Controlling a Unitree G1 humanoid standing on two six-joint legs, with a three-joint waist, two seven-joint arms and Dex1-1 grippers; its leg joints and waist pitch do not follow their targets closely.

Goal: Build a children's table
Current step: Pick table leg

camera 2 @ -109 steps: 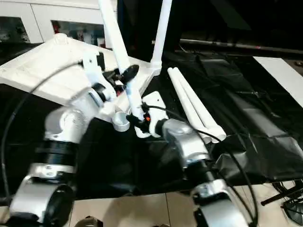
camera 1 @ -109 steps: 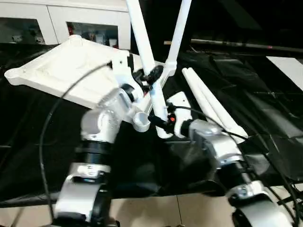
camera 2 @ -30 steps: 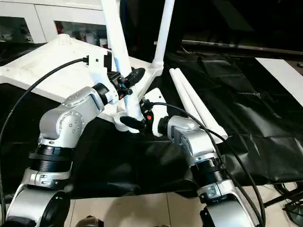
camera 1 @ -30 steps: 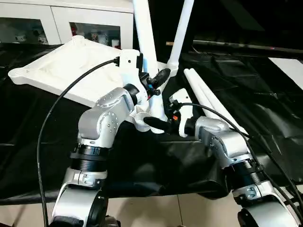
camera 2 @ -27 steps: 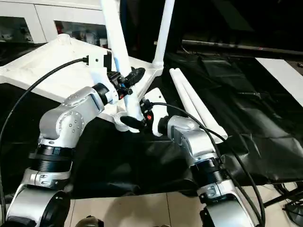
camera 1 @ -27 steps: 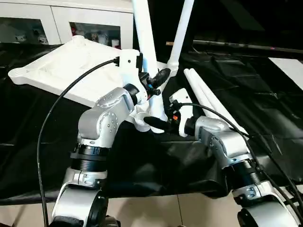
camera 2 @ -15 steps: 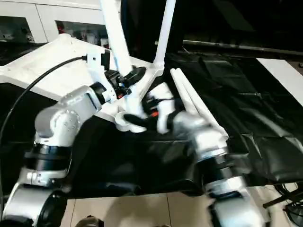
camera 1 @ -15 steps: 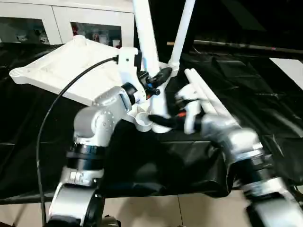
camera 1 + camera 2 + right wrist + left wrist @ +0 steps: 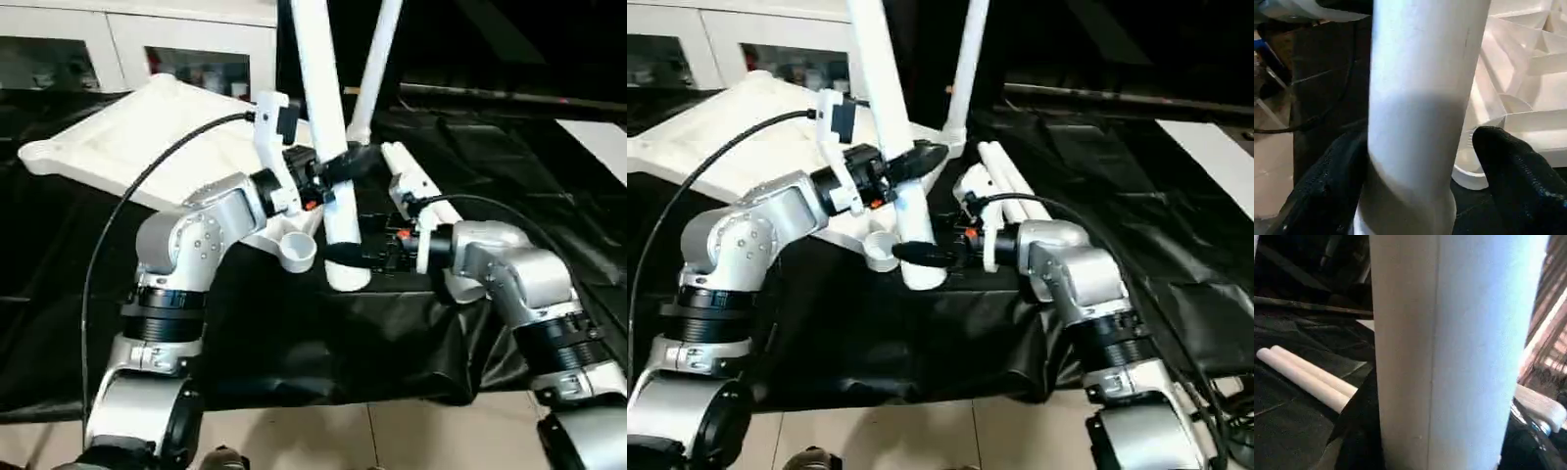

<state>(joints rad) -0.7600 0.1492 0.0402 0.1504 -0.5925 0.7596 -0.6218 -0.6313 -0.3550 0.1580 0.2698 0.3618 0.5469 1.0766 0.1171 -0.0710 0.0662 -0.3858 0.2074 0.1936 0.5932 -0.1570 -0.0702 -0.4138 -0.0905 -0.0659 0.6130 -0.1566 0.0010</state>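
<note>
Tabletop [image 9: 147,137] lies underside-up on the black counter [image 9: 549,206], one leg already standing in its far corner socket [image 9: 358,127]. Two spare legs [image 9: 1014,201] lie side by side on the counter to the right, near the right forearm.

The left tool [image 9: 338,168] is closed on the free leg [image 9: 328,147] partway up its shaft and holds it nearly upright; its flared foot end [image 9: 346,274] hangs just beside the empty near socket [image 9: 297,250], not yet over it. The right tool [image 9: 921,253] brackets the leg low down, and in the right wrist view a black finger [image 9: 1513,171] stands on each side of the shaft with a gap showing on one side, so its jaws are wide and appear to guide rather than clamp.

The step in hand is judged to be seating this leg in the near socket. To do it well:
- shift the foot sideways until it is centred over the socket rim before any descent;
- let the lower tool steer the end while the upper grip keeps the shaft plumb;
- press straight down along the leg's axis; a tilted entry would likely jam or tip the tabletop.
</note>
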